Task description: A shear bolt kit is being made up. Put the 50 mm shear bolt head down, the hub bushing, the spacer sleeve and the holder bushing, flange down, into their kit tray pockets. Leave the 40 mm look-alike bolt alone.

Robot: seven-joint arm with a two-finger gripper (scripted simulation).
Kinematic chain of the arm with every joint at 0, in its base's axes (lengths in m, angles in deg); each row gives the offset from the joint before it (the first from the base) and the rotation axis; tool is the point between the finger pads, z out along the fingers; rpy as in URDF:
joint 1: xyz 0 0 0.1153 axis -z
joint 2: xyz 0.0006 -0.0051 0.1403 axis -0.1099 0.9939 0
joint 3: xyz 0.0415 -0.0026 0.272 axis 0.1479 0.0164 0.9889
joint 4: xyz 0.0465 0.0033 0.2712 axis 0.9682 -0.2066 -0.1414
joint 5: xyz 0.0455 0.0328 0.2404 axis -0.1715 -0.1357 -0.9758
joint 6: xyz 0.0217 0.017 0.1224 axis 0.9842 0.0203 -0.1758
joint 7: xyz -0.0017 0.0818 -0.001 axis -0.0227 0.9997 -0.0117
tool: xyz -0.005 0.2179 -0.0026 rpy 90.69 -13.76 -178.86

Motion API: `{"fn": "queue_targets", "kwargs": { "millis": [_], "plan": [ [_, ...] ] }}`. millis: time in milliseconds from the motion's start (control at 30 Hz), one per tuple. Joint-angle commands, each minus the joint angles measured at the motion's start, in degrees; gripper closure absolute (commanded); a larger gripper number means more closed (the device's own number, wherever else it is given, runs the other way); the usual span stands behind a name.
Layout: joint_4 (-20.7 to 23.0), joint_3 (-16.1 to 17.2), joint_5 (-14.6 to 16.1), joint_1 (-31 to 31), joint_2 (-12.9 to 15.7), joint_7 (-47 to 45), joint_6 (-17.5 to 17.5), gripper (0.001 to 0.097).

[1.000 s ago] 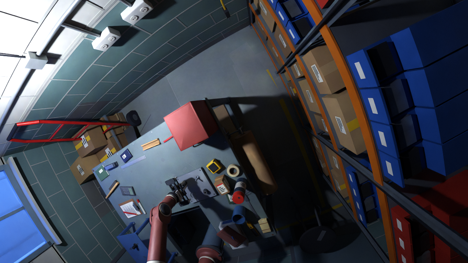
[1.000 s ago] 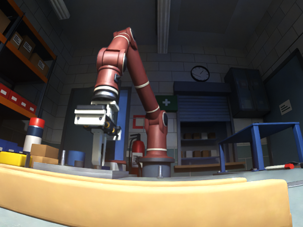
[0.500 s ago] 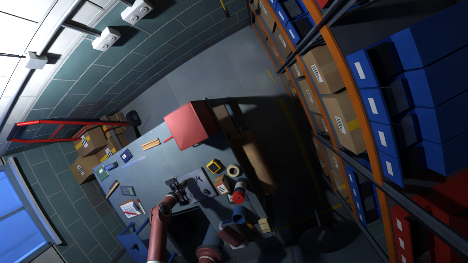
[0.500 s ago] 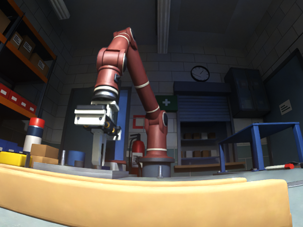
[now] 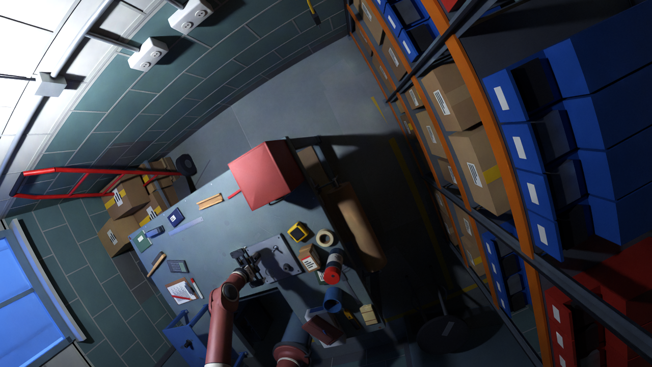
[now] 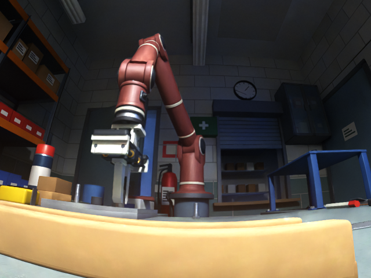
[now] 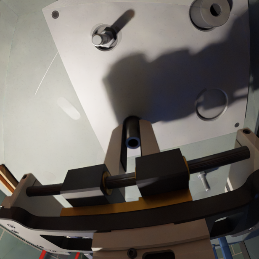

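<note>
My gripper (image 7: 131,135) stands upright at the near edge of the grey kit tray (image 7: 154,62), closed on the dark spacer sleeve (image 7: 132,131), a thin upright tube reaching down to the tray. On the tray's far side a bolt (image 7: 102,38) stands head down in its hexagonal pocket, and a grey bushing (image 7: 209,13) with a centre hole sits in a round pocket. Another round pocket (image 7: 211,104) holds nothing. A short bolt (image 7: 204,181) lies on the table beside the tray. From the side the gripper (image 6: 120,191) hangs over the tray (image 6: 99,208).
The tray's near edge lies right under the fingers. Beyond the tray stand a labelled cardboard box (image 5: 310,258), a red, white and blue cylinder (image 5: 334,267), a tape roll (image 5: 325,237) and a yellow block (image 5: 298,231). A long tan block (image 6: 179,248) lies across the table's near side.
</note>
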Motion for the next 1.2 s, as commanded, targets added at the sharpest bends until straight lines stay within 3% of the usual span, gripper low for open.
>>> {"fn": "queue_targets", "kwargs": {
  "millis": [0, 433, 933, 1167],
  "plan": [
    [0.06, 0.02, 0.0, 0.0, -0.06, 0.0, 0.01, 0.0966],
    [-0.05, -0.04, 0.04, -0.02, -0.01, 0.04, 0.16, 0.0961],
    [-0.05, -0.04, 0.04, -0.02, -0.01, 0.04, 0.16, 0.0666],
    [-0.05, -0.04, 0.04, -0.02, -0.01, 0.04, 0.16, 0.0666]
  ]
}}
